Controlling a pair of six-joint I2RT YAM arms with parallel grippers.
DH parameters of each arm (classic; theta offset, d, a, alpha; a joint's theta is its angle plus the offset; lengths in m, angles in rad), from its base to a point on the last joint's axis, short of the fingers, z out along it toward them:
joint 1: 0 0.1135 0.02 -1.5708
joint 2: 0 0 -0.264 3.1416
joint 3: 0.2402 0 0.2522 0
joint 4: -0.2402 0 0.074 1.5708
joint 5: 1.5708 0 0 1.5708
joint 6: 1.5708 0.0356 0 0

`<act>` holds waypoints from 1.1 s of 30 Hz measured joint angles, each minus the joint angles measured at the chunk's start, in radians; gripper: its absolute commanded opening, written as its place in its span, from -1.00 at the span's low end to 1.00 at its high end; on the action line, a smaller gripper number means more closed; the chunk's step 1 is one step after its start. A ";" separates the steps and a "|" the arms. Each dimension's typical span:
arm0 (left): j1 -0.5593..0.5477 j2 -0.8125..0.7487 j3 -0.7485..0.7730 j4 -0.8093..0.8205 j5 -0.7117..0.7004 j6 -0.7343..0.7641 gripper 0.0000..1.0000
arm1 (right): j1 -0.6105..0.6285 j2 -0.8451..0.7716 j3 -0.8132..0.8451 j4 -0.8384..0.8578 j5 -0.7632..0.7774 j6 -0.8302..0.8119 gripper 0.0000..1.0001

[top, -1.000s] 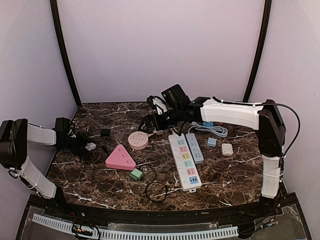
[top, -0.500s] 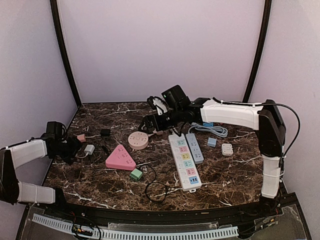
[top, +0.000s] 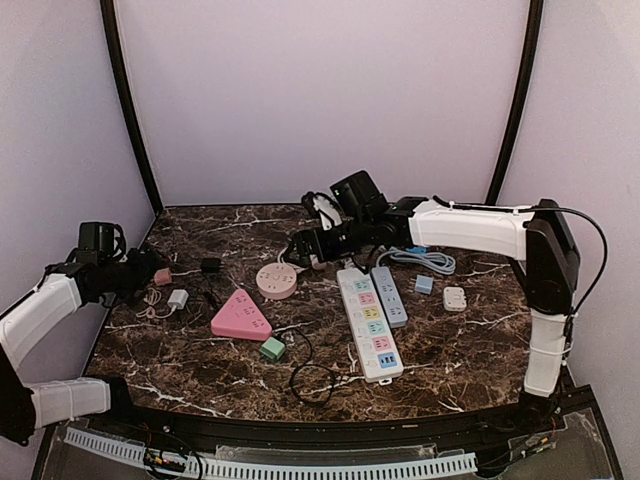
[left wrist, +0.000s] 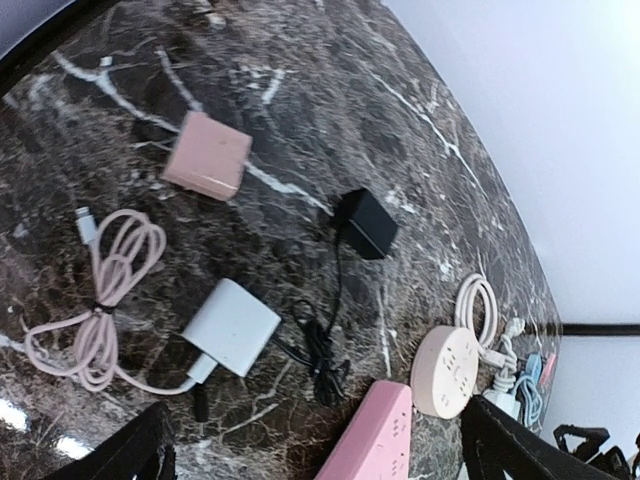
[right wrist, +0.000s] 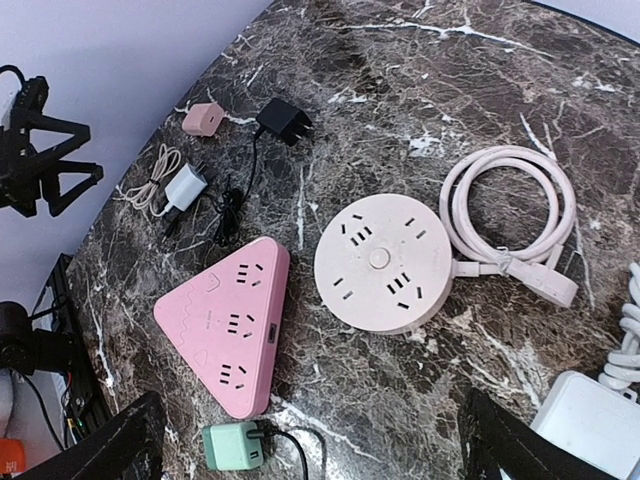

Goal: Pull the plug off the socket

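Released a second ago, the plug (top: 178, 298) now lies free at the table's (top: 460, 340) left side, beside a coiled pink cable (left wrist: 100, 300), apart from the triangle socket (top: 240, 317). The left gripper (top: 146, 266) has drawn back leftward, jaws wide and empty, likely to clear it; the right gripper (top: 305, 245) hangs open above the round socket (top: 276, 279), perhaps waiting.

Your left gripper (top: 143, 268) has opened wide and drawn back toward the left wall, away from the white charger (top: 178, 298). The charger now lies free on the table (top: 450, 350), and the small pink adapter (top: 162, 276) is uncovered.
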 measured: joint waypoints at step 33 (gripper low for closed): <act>-0.315 0.151 0.088 0.438 -0.346 0.452 0.98 | -0.569 -0.732 -0.937 0.532 0.515 -0.092 0.97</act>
